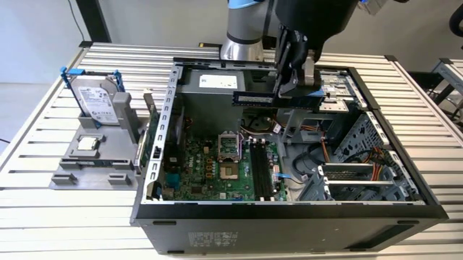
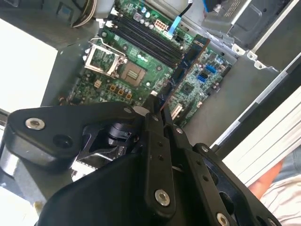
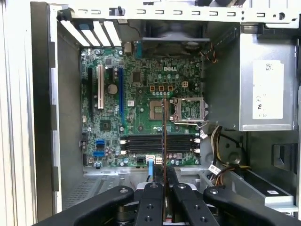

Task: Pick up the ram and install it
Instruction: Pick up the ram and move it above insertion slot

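Over slatted white table point(image 1: 65, 216), above open black computer case point(image 1: 289, 230) and green motherboard point(image 1: 206, 162), hangs with black hand point(image 1: 295, 89) clamped on long dark ram stick point(image 1: 253, 99), seemingly crosswise to black memory slots point(image 1: 264, 168); turn parallel, lower squarely.

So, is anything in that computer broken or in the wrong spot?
Nothing looks broken or spilled. One odd bit: the chip holder on the green board stands open and looks empty, while a small silver chip lies outside on the grey stand. The end effector holds the memory stick above the case.
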